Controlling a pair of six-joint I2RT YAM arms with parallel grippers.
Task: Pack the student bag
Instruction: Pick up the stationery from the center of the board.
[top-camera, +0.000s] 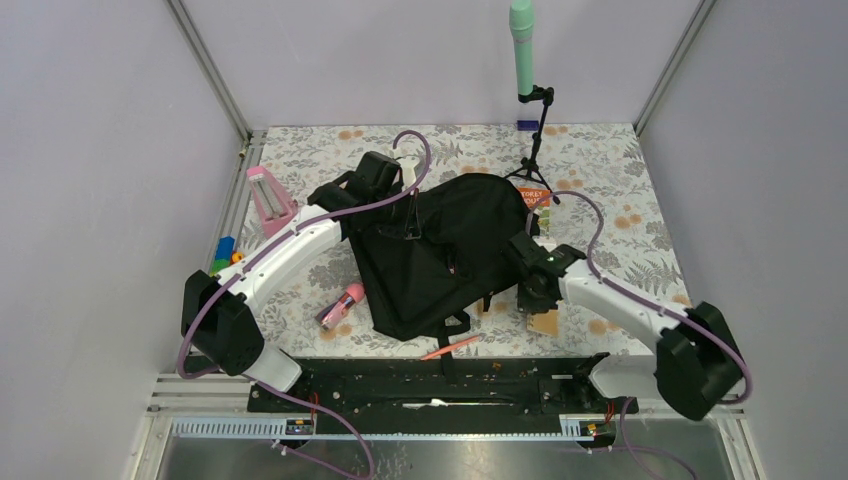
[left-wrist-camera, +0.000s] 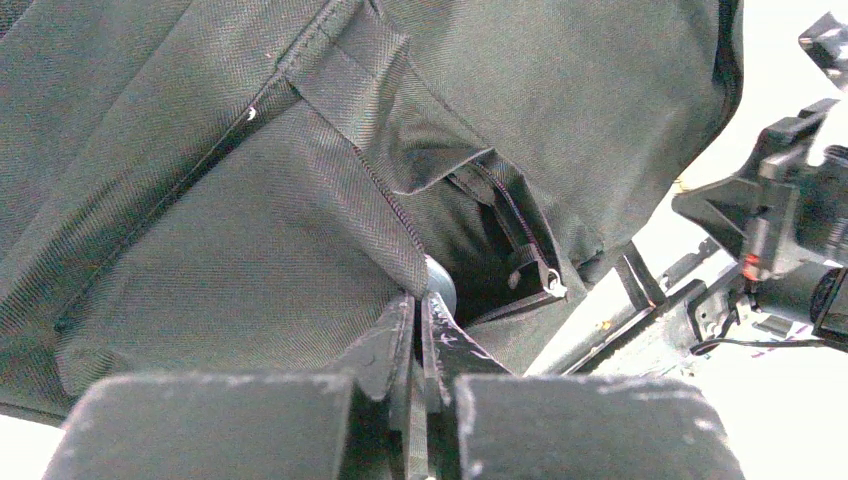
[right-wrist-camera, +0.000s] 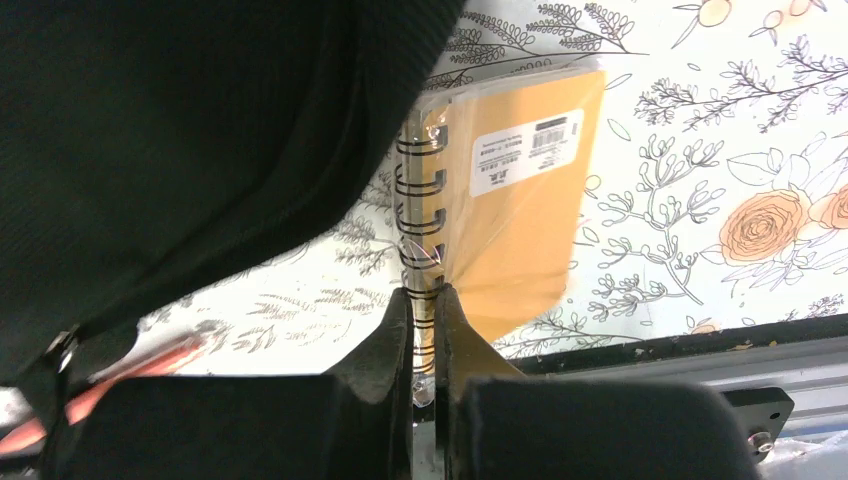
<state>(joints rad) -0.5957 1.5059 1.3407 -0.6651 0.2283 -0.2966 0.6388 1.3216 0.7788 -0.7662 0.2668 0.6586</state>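
Observation:
The student bag (top-camera: 430, 250), a big black fabric backpack, lies in the middle of the table. My left gripper (left-wrist-camera: 420, 305) is shut on the fabric edge beside the bag's opening (left-wrist-camera: 490, 275) and holds that edge up; in the top view it sits over the bag's upper part (top-camera: 408, 222). My right gripper (right-wrist-camera: 425, 300) is shut on the wire spiral of a tan notebook (right-wrist-camera: 515, 190), which lies on the floral cloth just right of the bag (right-wrist-camera: 180, 130). From above, the right gripper (top-camera: 533, 295) is at the bag's right edge, over the notebook (top-camera: 545, 322).
An orange pen (top-camera: 450, 348) lies in front of the bag, and a pink object (top-camera: 342, 305) to its left. A pink stand (top-camera: 268, 198) and coloured blocks (top-camera: 226, 252) sit far left. A tripod with a green microphone (top-camera: 522, 45) and an orange book (top-camera: 535, 195) stand behind.

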